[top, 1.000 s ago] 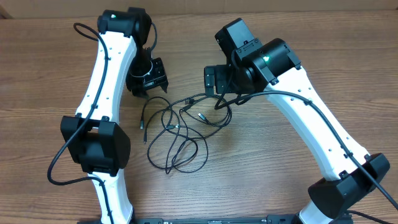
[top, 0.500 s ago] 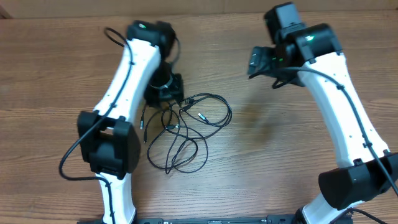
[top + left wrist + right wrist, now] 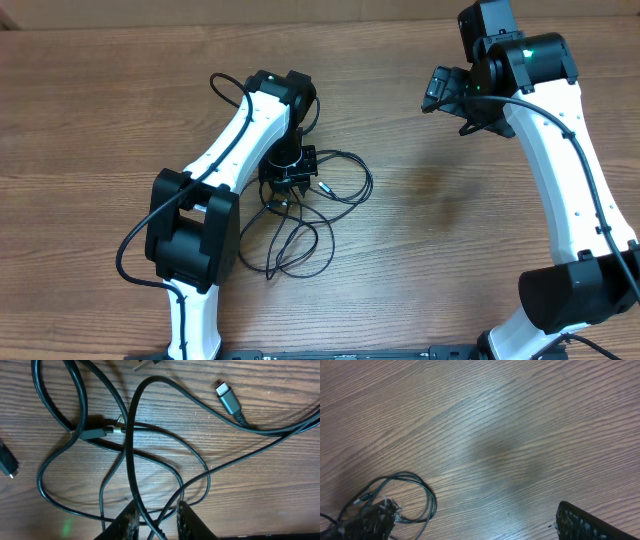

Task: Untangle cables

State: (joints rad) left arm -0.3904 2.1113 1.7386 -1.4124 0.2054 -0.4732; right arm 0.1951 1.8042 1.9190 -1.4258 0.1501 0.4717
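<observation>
Several tangled cables (image 3: 130, 450) lie beneath the left pincer (image 3: 157, 522), strands between its fingers (image 3: 128, 521).

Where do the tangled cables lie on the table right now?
In the overhead view, the cables lie a little left of the centre of the table, partly under the left gripper, and well apart from the right gripper at the upper right.

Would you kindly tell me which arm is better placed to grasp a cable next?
Likely left: the left gripper, open, hovers over the cables, strands between its fingers, while the right gripper is far off over bare wood.
</observation>
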